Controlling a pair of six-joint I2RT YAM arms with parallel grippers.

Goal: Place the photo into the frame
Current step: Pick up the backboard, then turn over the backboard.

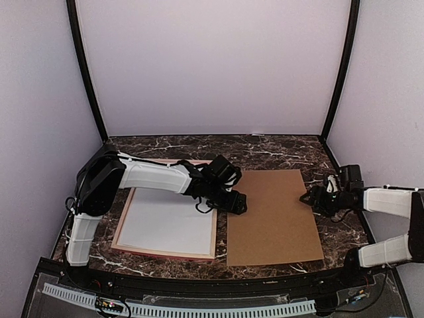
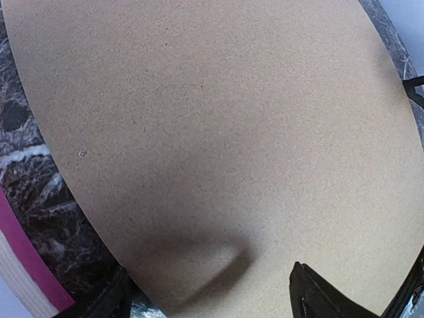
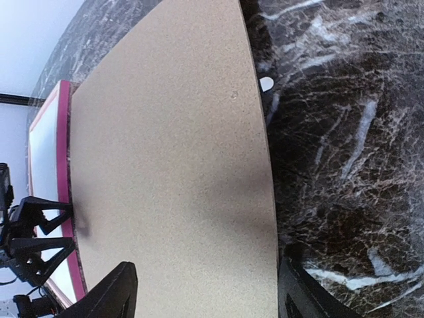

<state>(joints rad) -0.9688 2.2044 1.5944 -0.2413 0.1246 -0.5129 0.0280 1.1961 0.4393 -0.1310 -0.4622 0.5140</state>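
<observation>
My left pincer (image 1: pixel 235 202) hangs open over the left edge of the brown board (image 1: pixel 275 218); my right pincer (image 1: pixel 310 197) gapes astride its right edge. The photo (image 1: pixel 169 225) lies white side up inside the frame (image 1: pixel 165 253), by the left edge of the table (image 1: pixel 278 149).

Photo (image 1: pixel 169 226) inside frame (image 1: pixel 164 253), left side of table (image 1: pixel 278 149).
Both flat, back up: pale wood rails on top, pink-red face showing only as a thin line along the outer edge. Within the rails, plain white sheet, blank side up, square with the frame and filling its opening. Right rail just beside brown board (image 1: pixel 271 218).
</observation>
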